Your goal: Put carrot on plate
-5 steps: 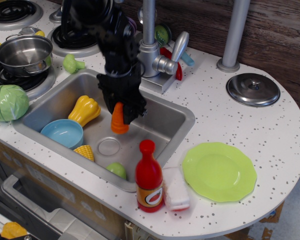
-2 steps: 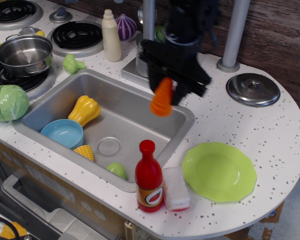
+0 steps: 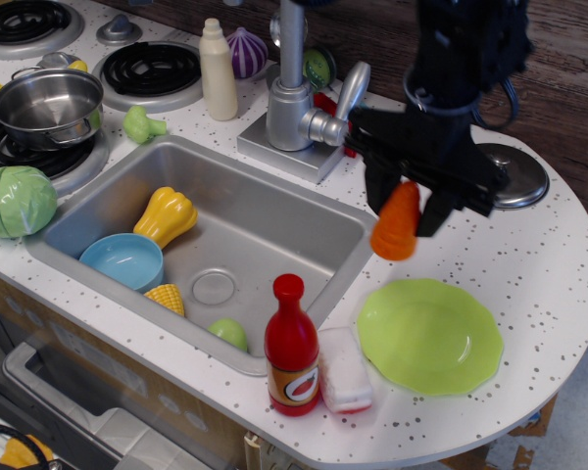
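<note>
Carrot [image 3: 396,224]: now right of the sink, in the air over the counter [image 3: 529,264]; 0.4 s ago it hung over the sink's right end, and 1.0 s ago it was low inside the basin.
Carrot vs. plate: above and just left of the plate's [image 3: 429,336] far-left rim; not touching it.
Claw [image 3: 406,201]: has moved right with the arm; it now stands in front of the steel lid [image 3: 514,176] and covers part of it.
Claw state: clamped on the carrot's narrow top end, a black finger on either side.
Carrot vs. claw: hangs below the fingers, blunt end down and tilted slightly left; the lower half shows clear of the claw.
Faucet [image 3: 299,93]: in full view again; 0.4 s ago the arm hid most of it.
Sink [image 3: 304,220]: holds a yellow squash [image 3: 166,215], blue bowl [image 3: 123,261], corn piece [image 3: 166,299] and a green ball [image 3: 229,334]; all unmoved across the three frames.
Bowl: nothing seen in it.
Plate: bare, on the counter right of the sponge [image 3: 344,371].
Bottle [image 3: 292,350]: upright on the sink's front edge, touching the sponge.
Pot [image 3: 47,105]: on the left burner; nothing seen in it.
</note>
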Controlling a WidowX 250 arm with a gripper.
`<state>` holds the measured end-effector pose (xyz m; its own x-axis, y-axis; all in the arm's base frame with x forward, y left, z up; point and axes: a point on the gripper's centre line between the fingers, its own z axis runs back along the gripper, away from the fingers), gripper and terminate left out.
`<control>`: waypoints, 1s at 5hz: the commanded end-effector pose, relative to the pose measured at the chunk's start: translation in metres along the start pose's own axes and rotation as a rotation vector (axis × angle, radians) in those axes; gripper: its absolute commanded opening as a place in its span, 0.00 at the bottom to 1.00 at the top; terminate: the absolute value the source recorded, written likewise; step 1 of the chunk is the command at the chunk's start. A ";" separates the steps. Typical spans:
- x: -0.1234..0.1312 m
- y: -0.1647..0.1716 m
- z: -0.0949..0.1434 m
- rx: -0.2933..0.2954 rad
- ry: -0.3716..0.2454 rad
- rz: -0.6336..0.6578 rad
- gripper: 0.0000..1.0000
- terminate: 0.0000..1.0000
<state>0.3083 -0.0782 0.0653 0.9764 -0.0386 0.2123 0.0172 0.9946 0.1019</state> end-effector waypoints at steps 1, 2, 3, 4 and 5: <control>-0.005 -0.007 -0.007 -0.033 0.028 0.042 0.00 0.00; -0.012 -0.016 -0.017 -0.049 0.003 0.042 0.00 0.00; -0.014 -0.028 -0.016 -0.053 -0.012 0.045 0.00 0.00; -0.014 -0.040 -0.015 -0.081 -0.025 0.061 0.00 0.00; -0.015 -0.048 -0.011 -0.082 -0.048 0.117 1.00 0.00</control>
<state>0.2910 -0.1228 0.0369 0.9715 0.0568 0.2302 -0.0616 0.9980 0.0138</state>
